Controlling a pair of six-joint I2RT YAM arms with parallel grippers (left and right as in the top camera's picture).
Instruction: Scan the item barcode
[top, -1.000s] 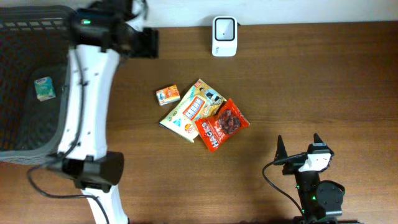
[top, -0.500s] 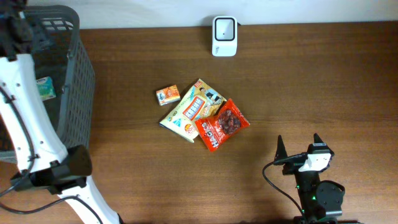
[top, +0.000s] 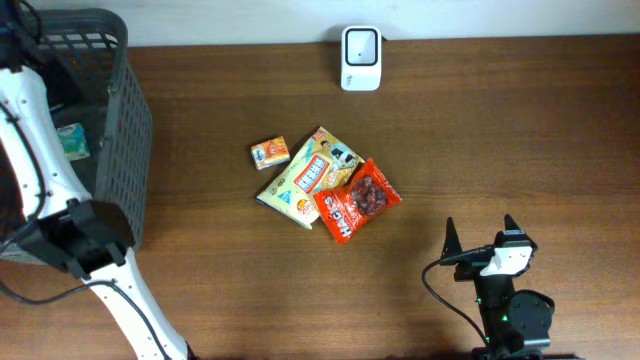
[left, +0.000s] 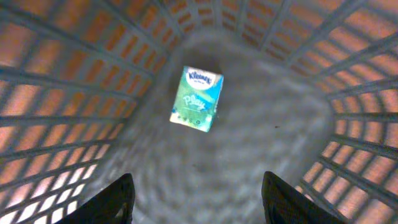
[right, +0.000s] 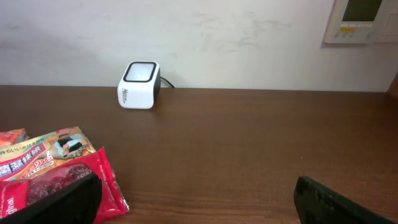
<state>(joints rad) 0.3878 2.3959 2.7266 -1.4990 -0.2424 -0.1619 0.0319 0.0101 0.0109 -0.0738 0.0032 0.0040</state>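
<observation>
Left gripper hangs inside the basket, dark fingertips set well apart with nothing between them. Only the tips show, chopped off by the bottom edge. Below it the tissue pack lies flat on the basket floor, a bit tilted, clear of the walls. That wrist view is kinda blurry, but "Kleenex" reads fine on the white top strip; the smaller print on the green-teal face is mush. From overhead the gripper itself is mostly hidden. Just the white left arm crosses the basket, with the pack right beside it.

Right gripper sits well above the table, jaws wide, holding nothing, fingers cropped at the bottom corners. Ahead of it a red snack bag overlaps a yellow packet, both cut off by the left edge there. Overhead shows them whole mid-table, with a small orange box just beside the packet; their lettering is too small to read. The white scanner with its dark window stands at the far edge by the wall — side logo unreadable.
</observation>
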